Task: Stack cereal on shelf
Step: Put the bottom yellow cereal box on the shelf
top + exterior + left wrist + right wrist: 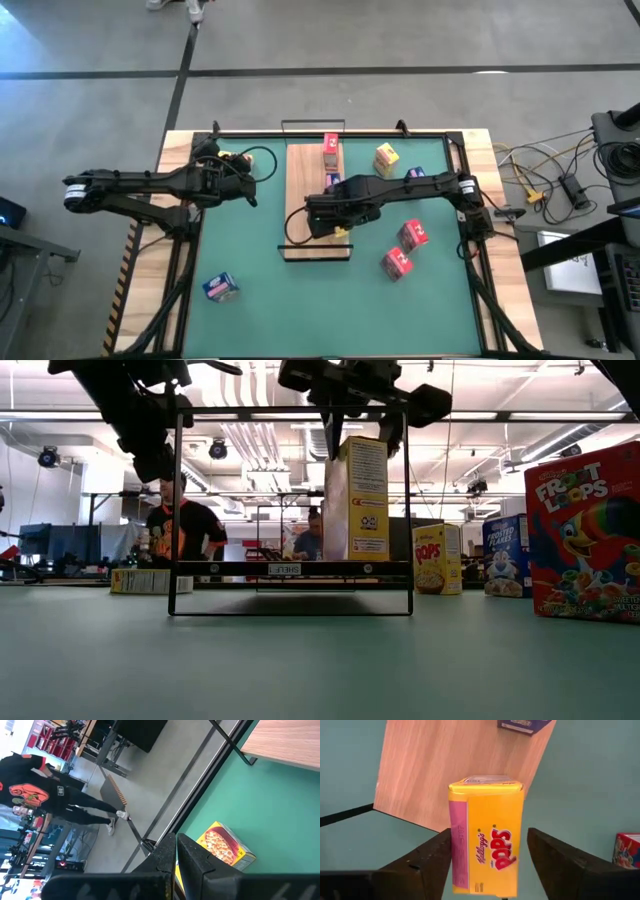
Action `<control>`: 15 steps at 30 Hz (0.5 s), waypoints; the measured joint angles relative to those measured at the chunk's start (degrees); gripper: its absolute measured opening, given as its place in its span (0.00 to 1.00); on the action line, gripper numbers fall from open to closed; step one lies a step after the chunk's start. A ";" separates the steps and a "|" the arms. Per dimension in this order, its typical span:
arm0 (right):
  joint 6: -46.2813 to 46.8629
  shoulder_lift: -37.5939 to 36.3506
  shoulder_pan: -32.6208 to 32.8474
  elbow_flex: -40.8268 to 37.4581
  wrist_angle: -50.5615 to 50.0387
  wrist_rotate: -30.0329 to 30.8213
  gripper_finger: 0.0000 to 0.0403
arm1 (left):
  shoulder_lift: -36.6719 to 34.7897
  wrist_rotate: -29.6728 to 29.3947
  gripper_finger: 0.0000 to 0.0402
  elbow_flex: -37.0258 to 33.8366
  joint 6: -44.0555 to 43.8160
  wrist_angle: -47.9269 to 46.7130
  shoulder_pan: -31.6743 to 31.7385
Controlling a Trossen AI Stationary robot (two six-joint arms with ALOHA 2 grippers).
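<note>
One yellow Kellogg's Pops box stands on the shelf between parted right fingers; left fingers together.

I see the Pops box upright on the shelf near its front end, between my right tool's fingers; two Froot Loops boxes lie on the mat right of it

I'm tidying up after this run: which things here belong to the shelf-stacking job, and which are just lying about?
Job: shelf; yellow cereal box between the right gripper's open jaws; other cereal boxes on shelf and mat.
Lying about: cables beside the table; person in the room behind.
</note>
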 joint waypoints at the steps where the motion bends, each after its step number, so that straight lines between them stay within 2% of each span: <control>1: 0.00 -0.16 0.00 0.08 0.03 -0.18 0.63 | 0.00 0.00 0.00 0.00 0.00 0.02 0.00; 10: -3.81 -0.34 0.00 4.18 -1.74 -2.60 0.65 | 0.00 0.16 0.00 0.00 0.00 0.07 -0.02; 13: -8.69 -0.52 0.00 6.33 -3.50 -2.55 0.63 | 0.00 1.70 0.00 0.00 0.02 0.57 -0.02; 15: -15.27 -0.96 0.00 7.32 -4.89 -2.09 0.62 | 0.00 3.18 0.00 0.02 0.08 1.16 -0.13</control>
